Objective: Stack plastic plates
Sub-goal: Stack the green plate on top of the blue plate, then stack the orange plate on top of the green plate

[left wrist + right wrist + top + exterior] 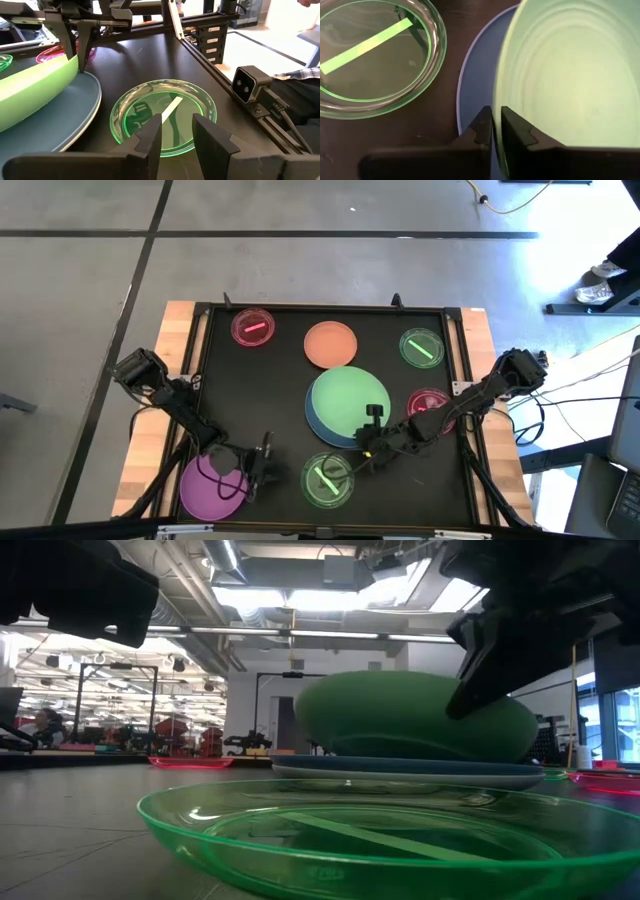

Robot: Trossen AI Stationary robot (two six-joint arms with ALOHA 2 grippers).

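Note:
The large light green plate (347, 402) lies tilted on the large blue-grey plate (322, 430) in the middle of the table. My right gripper (368, 436) is shut on its near rim. My left gripper (262, 463) hovers open between the purple plate (210, 486) and a small green striped plate (328, 478), which lies flat before its fingers (170, 112). The orange plate (331, 344), two small pink plates (252, 328) (428, 406) and another small green plate (421, 347) lie flat on the table. No white plate shows. My right gripper (496, 117) pinches the light green plate's rim (506, 102) at its near edge, one finger on the inner face and one underneath. The fingers slant down from the table's right-near side. That rim (75, 62) is lifted, and the plate's far part rests on the blue-grey plate (75, 110).
A raised black frame (455, 385) borders the dark mat, with wooden table edges (180, 340) outside it. A camera block (250, 85) sits on the near rail. Bare mat (250, 400) lies left of the stack.

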